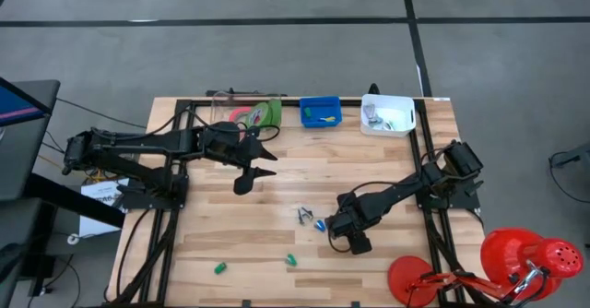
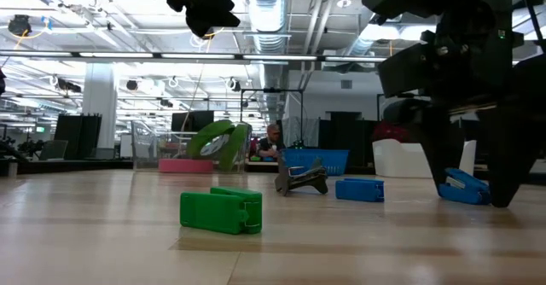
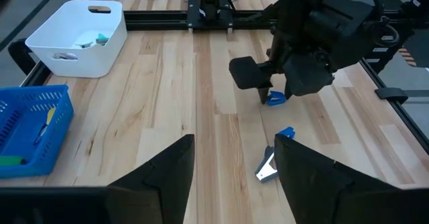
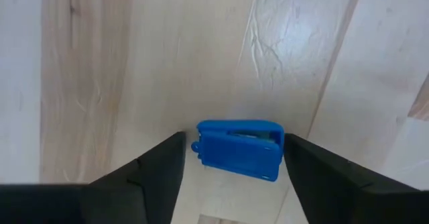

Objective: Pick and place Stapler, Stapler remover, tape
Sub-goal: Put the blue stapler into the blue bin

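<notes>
A small blue stapler (image 4: 239, 149) lies flat on the table between the open fingers of my right gripper (image 4: 234, 138), which points down at it near the table's middle (image 1: 348, 237); narrow gaps show on both sides. A second blue stapler (image 3: 286, 131) and the metal stapler remover (image 1: 304, 216) lie just left of it. My left gripper (image 1: 261, 167) hovers open above the table's far-left part. The green and pink-red tape rolls (image 1: 257, 114) stand in a clear container at the far edge.
A blue basket (image 1: 321, 112) and a white bin (image 1: 388, 114) sit along the far edge, right of the tape container. Two green staplers (image 1: 220, 267) (image 1: 290, 259) lie near the near edge. A red lamp (image 1: 525, 257) stands on the near right corner.
</notes>
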